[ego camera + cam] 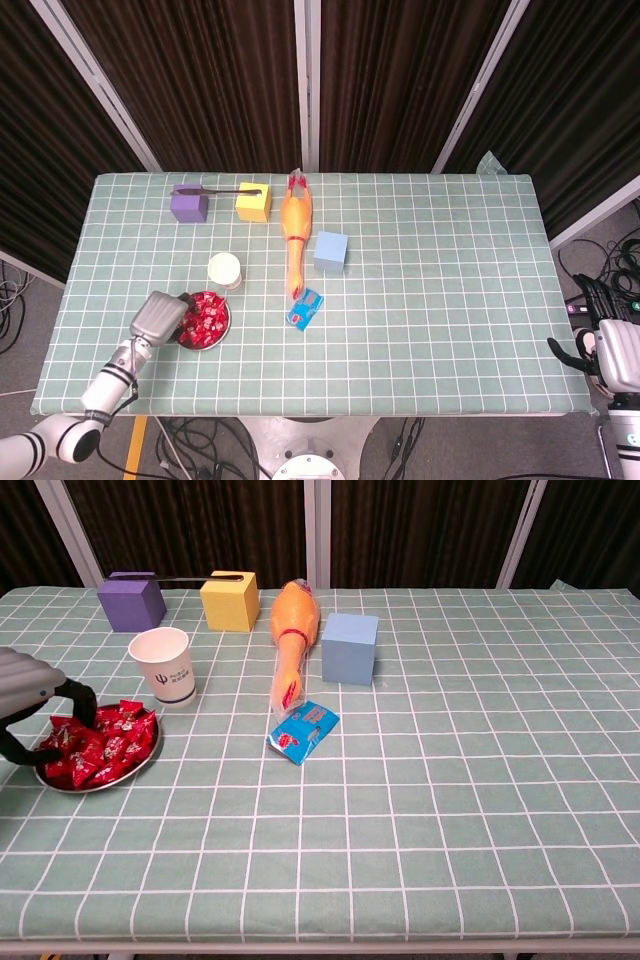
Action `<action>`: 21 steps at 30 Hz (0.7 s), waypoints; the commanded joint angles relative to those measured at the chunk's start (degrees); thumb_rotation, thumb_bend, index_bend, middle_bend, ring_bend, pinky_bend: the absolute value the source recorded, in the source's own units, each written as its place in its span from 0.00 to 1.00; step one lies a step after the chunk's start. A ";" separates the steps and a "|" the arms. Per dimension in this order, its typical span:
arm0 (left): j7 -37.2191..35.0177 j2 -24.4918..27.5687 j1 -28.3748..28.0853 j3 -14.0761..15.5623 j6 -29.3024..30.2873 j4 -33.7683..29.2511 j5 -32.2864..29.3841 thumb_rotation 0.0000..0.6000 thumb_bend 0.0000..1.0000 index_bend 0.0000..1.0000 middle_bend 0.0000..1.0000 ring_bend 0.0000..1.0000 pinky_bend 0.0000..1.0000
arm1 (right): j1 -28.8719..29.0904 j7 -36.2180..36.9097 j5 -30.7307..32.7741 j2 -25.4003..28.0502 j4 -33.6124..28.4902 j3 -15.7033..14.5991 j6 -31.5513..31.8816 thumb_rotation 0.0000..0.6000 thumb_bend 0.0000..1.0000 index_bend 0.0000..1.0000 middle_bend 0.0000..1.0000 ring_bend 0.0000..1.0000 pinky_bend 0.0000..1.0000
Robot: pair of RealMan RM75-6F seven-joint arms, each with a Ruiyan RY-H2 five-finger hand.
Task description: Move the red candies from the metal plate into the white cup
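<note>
Many red candies (100, 745) heaped, orientations unclear, left hand (25, 695) fingers (82, 695) among them

No legible text anywhere.

The table (450, 300), covered in a green checked cloth, carried a purple block (188, 205), yellow block (254, 202), blue block (331, 251), rubber chicken (295, 228), white cup (225, 270), metal plate (120, 773) and blue packet (306, 309).
</note>
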 commanded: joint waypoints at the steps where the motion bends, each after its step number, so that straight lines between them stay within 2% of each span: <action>1: -1.81 -0.79 -0.24 0.05 0.13 1.47 0.14 1.00 0.32 0.54 0.55 0.85 0.99 | 0.00 0.02 -0.03 0.02 -0.01 -0.03 -0.02 1.00 0.16 0.03 0.06 0.00 0.14; 7: -6.63 -1.84 -0.75 0.15 0.26 4.19 1.03 1.00 0.39 0.64 0.68 0.89 1.00 | -0.16 0.18 0.05 0.14 -0.02 -0.03 0.18 1.00 0.16 0.03 0.07 0.00 0.15; 13: -11.01 0.68 -0.93 -0.60 2.31 0.64 2.21 1.00 0.43 0.66 0.71 0.90 1.00 | -0.21 0.58 -0.05 0.11 0.21 -0.08 0.18 1.00 0.16 0.03 0.07 0.00 0.17; 21: -11.49 4.53 -5.70 -5.56 2.08 -5.85 2.48 1.00 0.43 0.66 0.71 0.90 1.00 | -0.33 1.52 0.15 0.11 0.99 -0.04 0.17 1.00 0.16 0.03 0.07 0.00 0.17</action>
